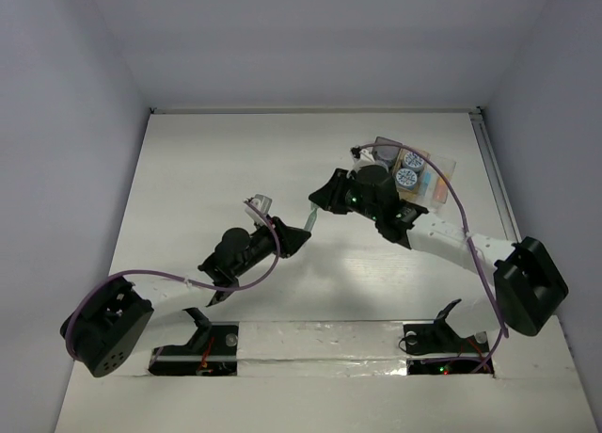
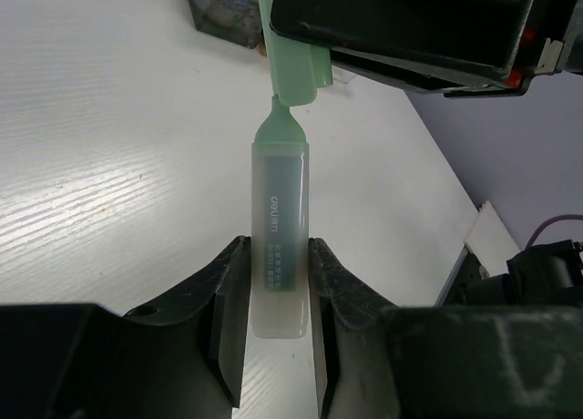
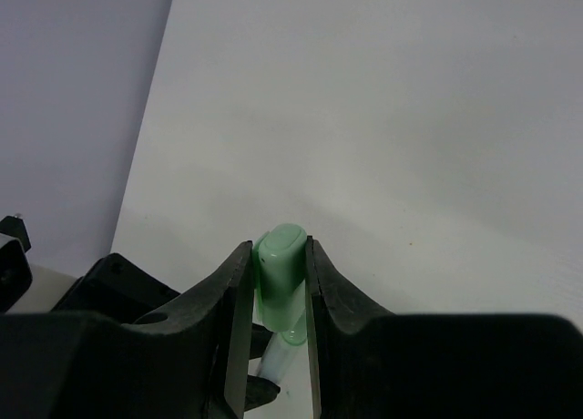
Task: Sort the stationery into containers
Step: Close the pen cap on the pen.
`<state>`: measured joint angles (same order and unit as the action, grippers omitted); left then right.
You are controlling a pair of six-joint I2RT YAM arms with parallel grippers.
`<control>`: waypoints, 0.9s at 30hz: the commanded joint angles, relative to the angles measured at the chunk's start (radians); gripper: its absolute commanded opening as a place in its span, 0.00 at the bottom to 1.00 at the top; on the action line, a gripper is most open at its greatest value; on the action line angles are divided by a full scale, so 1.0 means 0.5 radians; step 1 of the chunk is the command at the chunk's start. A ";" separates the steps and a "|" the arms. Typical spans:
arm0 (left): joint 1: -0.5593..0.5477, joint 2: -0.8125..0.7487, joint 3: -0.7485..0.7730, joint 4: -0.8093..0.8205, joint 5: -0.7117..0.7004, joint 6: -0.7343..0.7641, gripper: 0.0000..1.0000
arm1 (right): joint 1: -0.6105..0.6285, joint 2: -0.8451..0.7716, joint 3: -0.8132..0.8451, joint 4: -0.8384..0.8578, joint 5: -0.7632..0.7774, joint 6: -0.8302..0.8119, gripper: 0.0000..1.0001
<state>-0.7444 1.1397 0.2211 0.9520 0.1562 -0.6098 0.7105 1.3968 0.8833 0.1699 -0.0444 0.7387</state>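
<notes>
The left jaws are clenched on the lower body of a mint green highlighter (image 2: 278,209), which stands up out of them with its pale barrel and printed label facing the left wrist camera and its green tip bare. Just above that tip the right jaws grasp the matching green cap (image 2: 293,64) by its sides. The cap sits slightly tilted against the line of the barrel. Its open end meets the tip, though from this angle it is hard to say whether the tip is inside the cap or only touching its rim. The right wrist camera looks down on the rounded closed end of the cap pinched between its two black fingers (image 3: 235,296), with a bit of the pale barrel showing beneath. From above, both arms meet over the middle of the white counter (image 1: 226,160), and the highlighter is held in the air between them. Behind the right arm, toward the far right of the counter, stand the trays (image 1: 450,174), partly hidden, with two round jars (image 1: 412,158) with blue-white tops inside.
</notes>
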 commanded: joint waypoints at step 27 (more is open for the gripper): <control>-0.002 -0.049 0.067 0.075 -0.039 0.066 0.00 | 0.064 0.109 -0.039 0.234 0.153 0.044 0.00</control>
<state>-0.7444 1.1355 0.2214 0.9432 0.1436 -0.5919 0.7307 1.4532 0.8684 0.2173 0.0261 0.7559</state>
